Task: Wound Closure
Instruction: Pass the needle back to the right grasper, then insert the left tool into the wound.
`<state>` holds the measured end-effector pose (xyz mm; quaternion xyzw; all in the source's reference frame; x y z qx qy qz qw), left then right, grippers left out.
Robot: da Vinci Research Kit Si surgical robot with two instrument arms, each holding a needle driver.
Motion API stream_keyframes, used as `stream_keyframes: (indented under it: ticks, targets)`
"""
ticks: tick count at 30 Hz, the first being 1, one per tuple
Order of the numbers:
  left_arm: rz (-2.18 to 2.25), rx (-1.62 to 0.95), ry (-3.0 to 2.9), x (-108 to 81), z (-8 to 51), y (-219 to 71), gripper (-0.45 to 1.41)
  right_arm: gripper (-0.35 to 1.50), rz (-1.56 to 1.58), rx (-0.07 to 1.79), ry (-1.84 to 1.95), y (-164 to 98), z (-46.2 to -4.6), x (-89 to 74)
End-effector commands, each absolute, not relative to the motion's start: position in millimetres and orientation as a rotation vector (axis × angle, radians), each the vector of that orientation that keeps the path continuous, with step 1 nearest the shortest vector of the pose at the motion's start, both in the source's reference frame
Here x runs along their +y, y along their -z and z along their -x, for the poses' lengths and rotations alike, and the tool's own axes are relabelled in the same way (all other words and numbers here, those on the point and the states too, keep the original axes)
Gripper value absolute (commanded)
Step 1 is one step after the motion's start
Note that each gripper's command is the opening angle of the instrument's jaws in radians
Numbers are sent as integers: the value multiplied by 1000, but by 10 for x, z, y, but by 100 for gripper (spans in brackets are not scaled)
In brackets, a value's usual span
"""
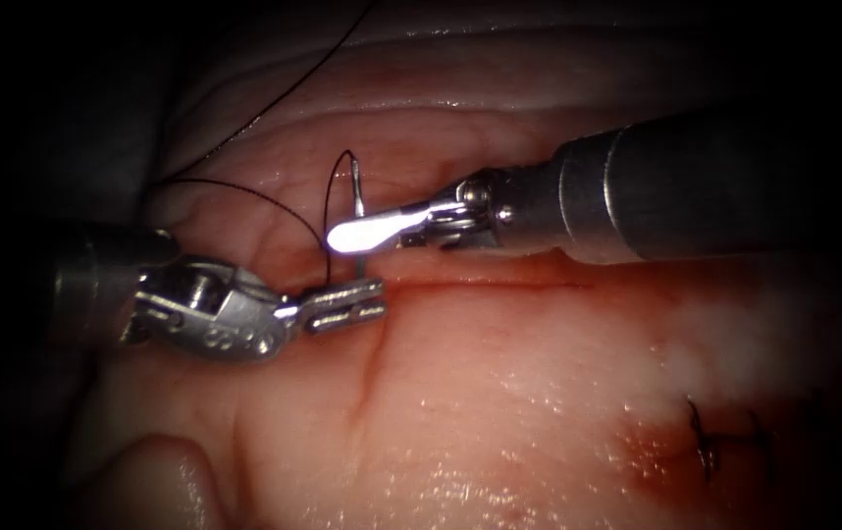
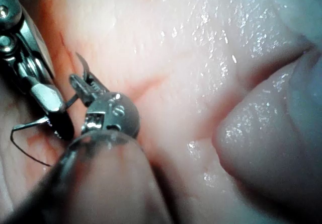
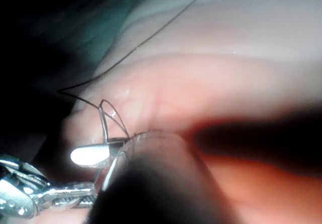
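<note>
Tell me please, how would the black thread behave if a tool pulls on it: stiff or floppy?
Probably floppy: the thread lies in loose curves over the tissue. It looks very thin, so likely light. It runs to the needle held by the right tool, so a pull may tug the needle.

— What do you have around the work area?
— Darkness on every side; your endoscope view fades to black at its edges.
— And the light?
— One strong, narrow light falls on the middle, with wet glints there. At far left you see a dim grey-green cloth (image 3: 75, 27).
</note>
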<state>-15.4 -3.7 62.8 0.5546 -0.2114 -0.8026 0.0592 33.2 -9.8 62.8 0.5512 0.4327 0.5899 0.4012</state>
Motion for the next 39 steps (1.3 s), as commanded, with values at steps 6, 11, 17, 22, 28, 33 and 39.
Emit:
stream_keyframes:
  ticks: [6, 11, 17, 22, 28, 33, 39]
  targets:
    - [-1675, -636, 2426, -39, 161, -631, -45, -35, -1357, 1060, -1521, -633, -338, -98]
    - [-1666, -634, 2416, -38, 161, -631, -45, -35, -1329, 1061, -1542, -637, -335, -95]
    - [-1688, -587, 2418, -38, 159, -629, -3, -35, -1288, 1087, -1560, -641, -327, -87]
    - [-1884, -372, 2586, -31, 149, -621, 121, -35, -1271, 1139, -1554, -647, -321, -81]
    - [-2097, -66, 2731, -24, 127, -618, 27, -35, -1124, 1236, -1463, -651, -319, -74]
    - [-2110, 322, 2798, -17, 110, -635, -40, -35, -1036, 1285, -1390, -650, -319, -75]
    - [-2046, 610, 2927, -15, 104, -665, -45, -35, -939, 1314, -1302, -648, -316, -73]
